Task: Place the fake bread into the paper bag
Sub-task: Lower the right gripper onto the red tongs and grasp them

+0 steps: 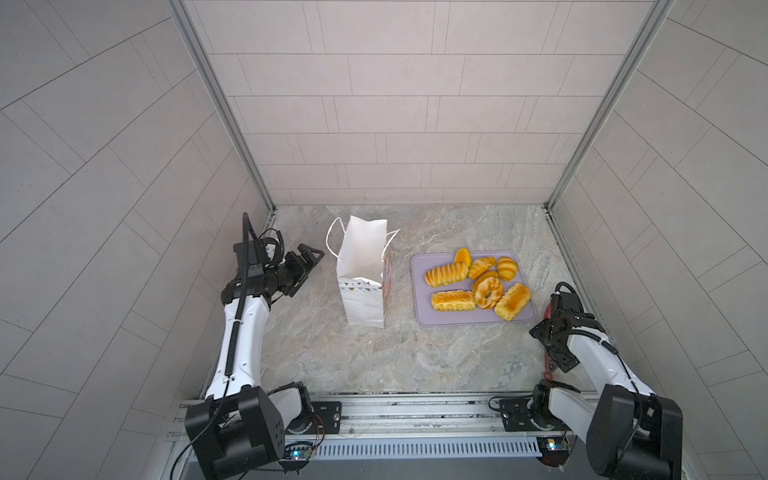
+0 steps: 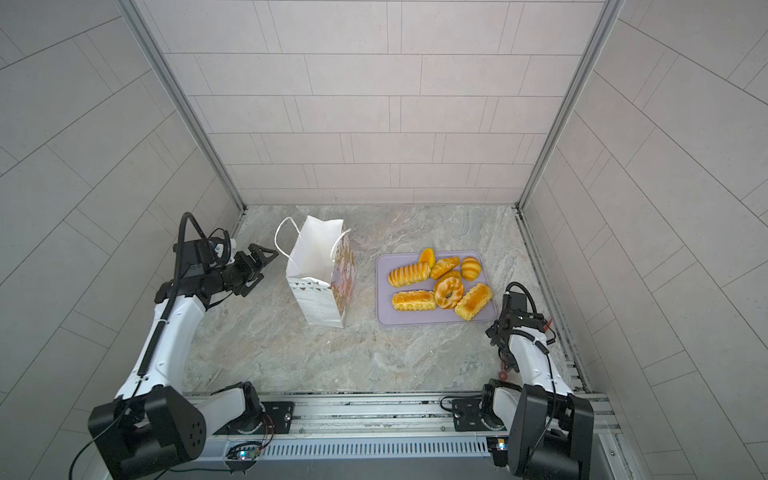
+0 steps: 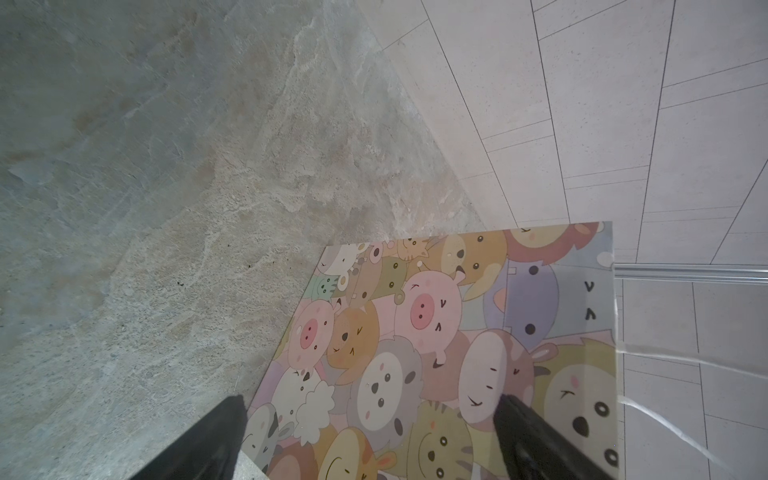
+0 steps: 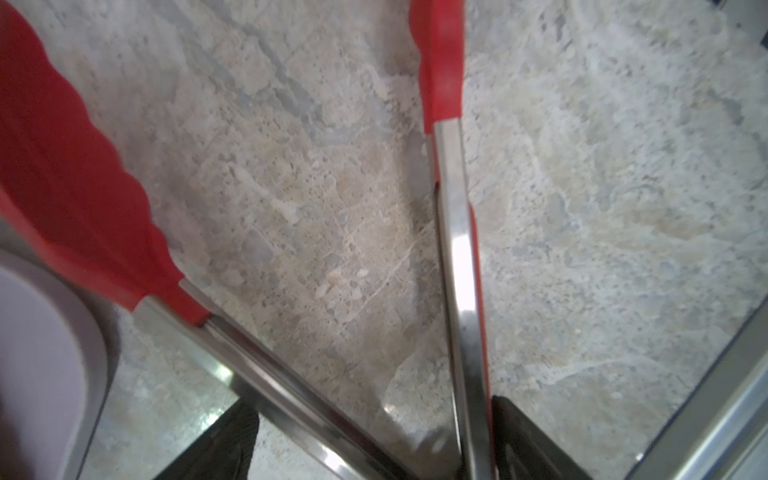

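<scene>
The paper bag [image 1: 361, 266] [image 2: 316, 266] stands upright and open-mouthed left of centre; its cartoon-animal face shows at the lower right of the left wrist view [image 3: 436, 353]. Several pieces of fake bread [image 1: 478, 282] [image 2: 440, 286], with a ring doughnut [image 1: 488, 292] among them, lie on a lilac tray [image 1: 424, 316]. My left gripper [image 1: 309, 270] [image 2: 264, 270] [image 3: 370, 401] is open and empty just left of the bag, facing its printed side. Right of the tray, my right gripper [image 1: 550, 351] [image 2: 505, 345] [image 4: 374, 407] points down, its fingers against both steel arms of red-tipped tongs [image 4: 457, 249], which stay spread.
The tongs' red ring end [image 1: 548, 376] lies on the marble table near the right wall rail. A corner of the tray [image 4: 41, 332] shows beside the tongs. Tiled walls close in the back and both sides; the arm bases sit on a rail along the front.
</scene>
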`<control>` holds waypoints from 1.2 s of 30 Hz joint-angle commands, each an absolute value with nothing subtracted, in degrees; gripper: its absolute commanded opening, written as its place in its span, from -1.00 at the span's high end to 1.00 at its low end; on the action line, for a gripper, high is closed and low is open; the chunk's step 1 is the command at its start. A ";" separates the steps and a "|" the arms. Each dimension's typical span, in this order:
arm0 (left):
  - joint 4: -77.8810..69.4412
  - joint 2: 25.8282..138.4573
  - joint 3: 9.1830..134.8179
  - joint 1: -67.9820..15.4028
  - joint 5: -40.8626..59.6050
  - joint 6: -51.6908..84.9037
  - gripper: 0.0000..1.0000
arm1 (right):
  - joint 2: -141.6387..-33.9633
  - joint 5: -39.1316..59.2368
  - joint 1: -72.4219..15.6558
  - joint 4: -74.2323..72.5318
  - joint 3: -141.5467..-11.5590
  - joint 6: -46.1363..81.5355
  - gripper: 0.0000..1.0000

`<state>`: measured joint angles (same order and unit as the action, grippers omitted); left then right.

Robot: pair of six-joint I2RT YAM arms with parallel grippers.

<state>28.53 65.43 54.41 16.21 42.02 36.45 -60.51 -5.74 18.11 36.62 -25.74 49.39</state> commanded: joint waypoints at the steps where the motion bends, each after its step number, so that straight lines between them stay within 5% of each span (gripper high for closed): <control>1: 27.99 64.46 56.19 16.00 42.61 36.59 -1.00 | -62.54 -6.70 19.60 32.63 -25.24 49.23 -0.69; 16: 28.48 64.34 56.58 16.00 42.58 36.60 -1.00 | -67.81 -4.17 26.64 29.18 -28.27 45.62 -0.31; 36: 28.13 64.94 56.73 15.92 42.72 36.91 -1.00 | -60.62 -9.24 26.99 30.90 -39.27 29.58 0.04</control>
<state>28.56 65.41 55.07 16.21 42.24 36.60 -62.33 -6.98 26.81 32.01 -38.20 32.99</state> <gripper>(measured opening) 0.998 0.487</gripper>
